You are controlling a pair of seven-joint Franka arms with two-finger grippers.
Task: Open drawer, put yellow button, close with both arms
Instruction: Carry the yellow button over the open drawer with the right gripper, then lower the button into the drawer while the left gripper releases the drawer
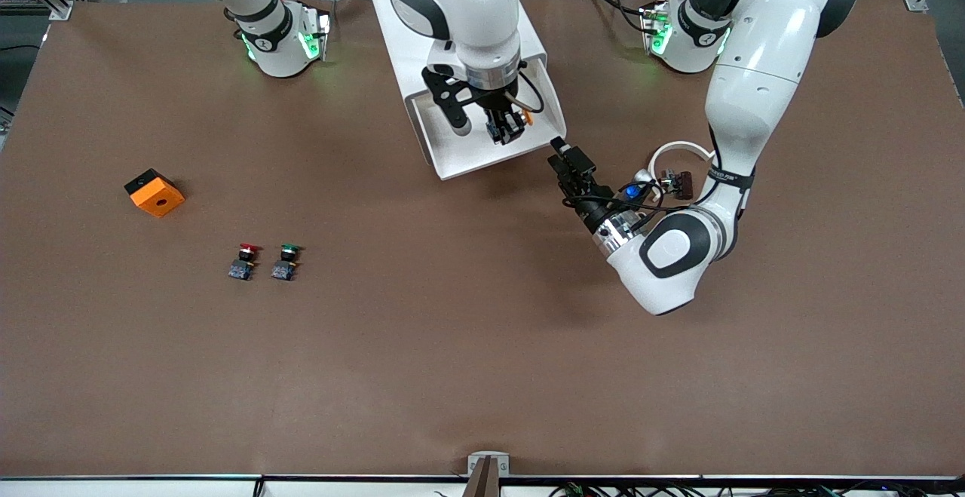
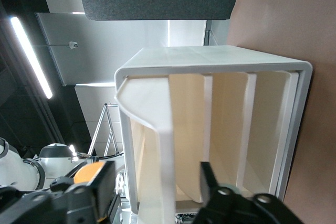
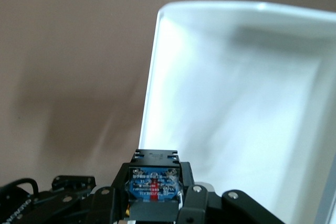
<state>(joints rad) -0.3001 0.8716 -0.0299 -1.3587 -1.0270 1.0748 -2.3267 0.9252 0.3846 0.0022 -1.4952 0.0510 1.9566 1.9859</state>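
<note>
Two hands noted: right hand (image 1: 507, 129) holds the yellow button (image 3: 155, 183) clamped over the drawer (image 1: 452, 157) for release; left hand (image 1: 567, 157), fingers parted, is stationed beside the drawer.

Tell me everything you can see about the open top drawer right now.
The drawer is a shallow, smooth white tray that looks like plastic, pulled out of the white cabinet toward the front camera. Its floor looks bare. The right gripper, shut on the yellow button, hangs over it. The left gripper sits open beside its corner.
</note>
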